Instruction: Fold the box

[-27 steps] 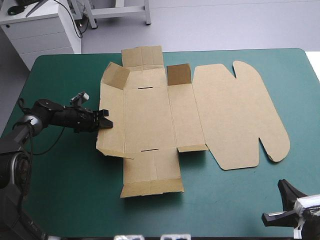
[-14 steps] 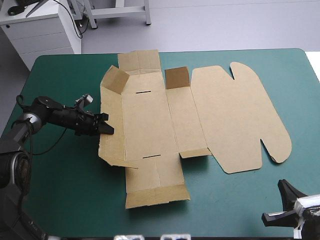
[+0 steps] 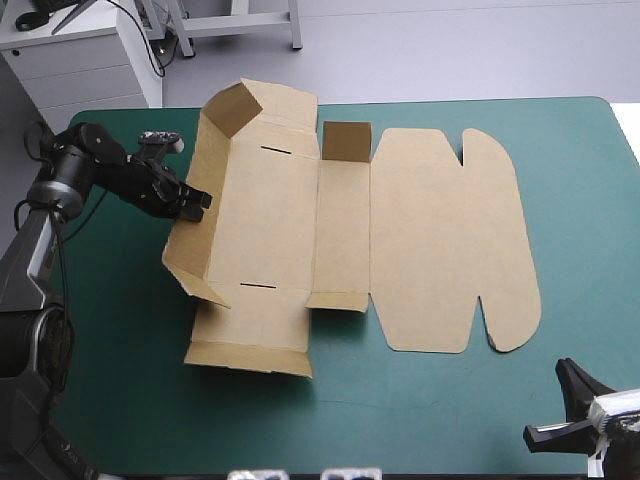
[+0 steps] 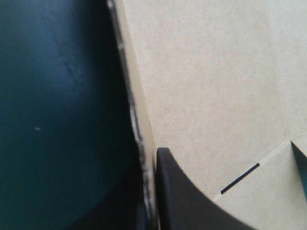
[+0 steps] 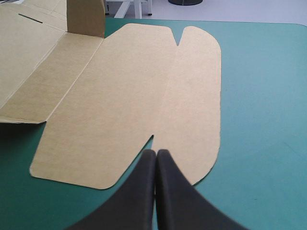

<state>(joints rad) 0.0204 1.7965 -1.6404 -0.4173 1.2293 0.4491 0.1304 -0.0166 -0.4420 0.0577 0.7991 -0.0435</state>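
Observation:
The brown box [image 3: 420, 230] lies as a cut sheet across the middle of the teal-green table, its rounded lid flat to the right. Its left wall [image 3: 195, 240] is tilted up, and small flaps stand at the far side [image 3: 345, 140]. My left gripper [image 3: 200, 200] is shut on that wall's outer edge. In the left wrist view, the board's edge [image 4: 144, 143] runs between the black fingers [image 4: 192, 206] of the left gripper [image 4: 152, 160]. My right gripper [image 3: 570, 378] rests near the front right corner, shut, its tip [image 5: 156, 153] just short of the lid's notch [image 5: 124, 96].
Bare teal-green cover [image 3: 590, 200] lies to the right of the lid and along the front edge [image 3: 420, 420]. A white cabinet [image 3: 90, 55] stands beyond the table's far left corner.
My left gripper has moved toward the far left, raising the box's left wall steeper. The whole sheet has slid left and turned a little. The right arm has not moved.

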